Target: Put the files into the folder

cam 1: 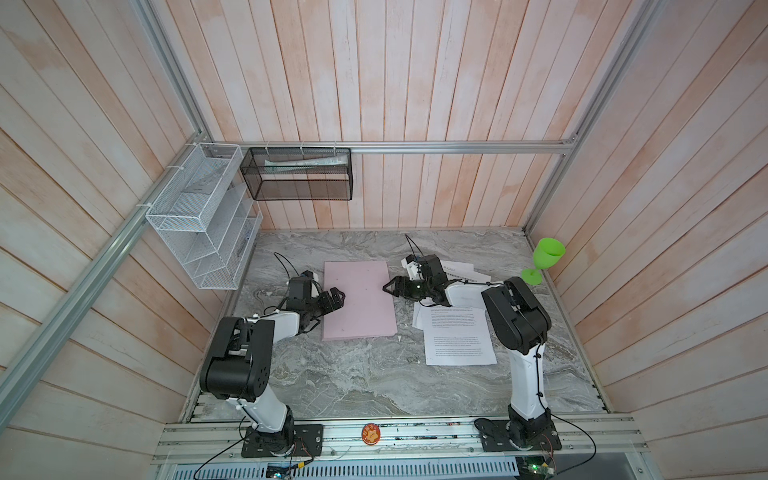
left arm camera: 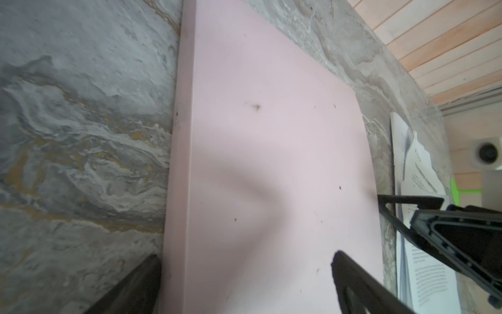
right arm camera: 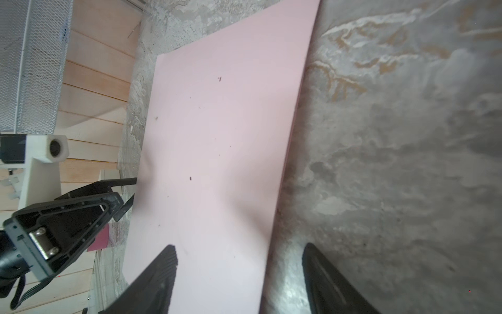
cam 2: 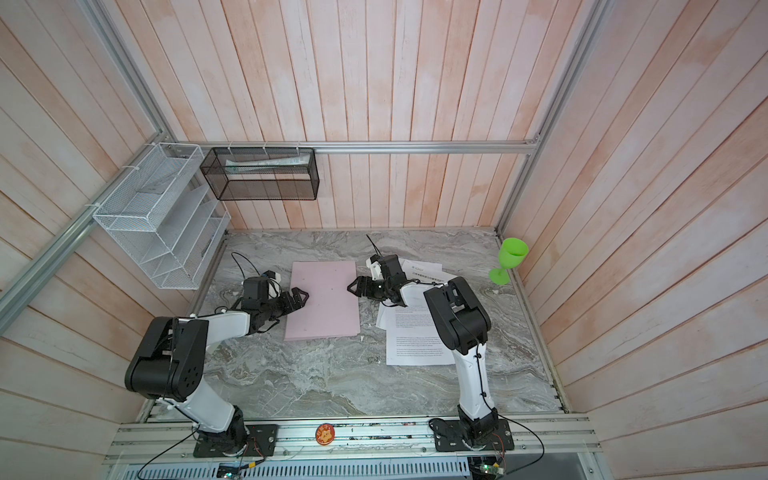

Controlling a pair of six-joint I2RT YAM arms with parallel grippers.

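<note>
The marble table (cam 1: 374,374) was seen with the folder (cam 1: 359,303) laid flat and closed at its middle. The files (cam 1: 457,340) were fanned just right of it, none inside, partly hidden under the right arm. The left gripper (cam 1: 338,298) was held wide apart astride the folder's left edge, the right gripper (cam 1: 388,286) parted astride its right edge; nothing was gripped. Both covers could be pinched together, or the thin folder shoved across the smooth stone, and opening would probably fail.
</note>
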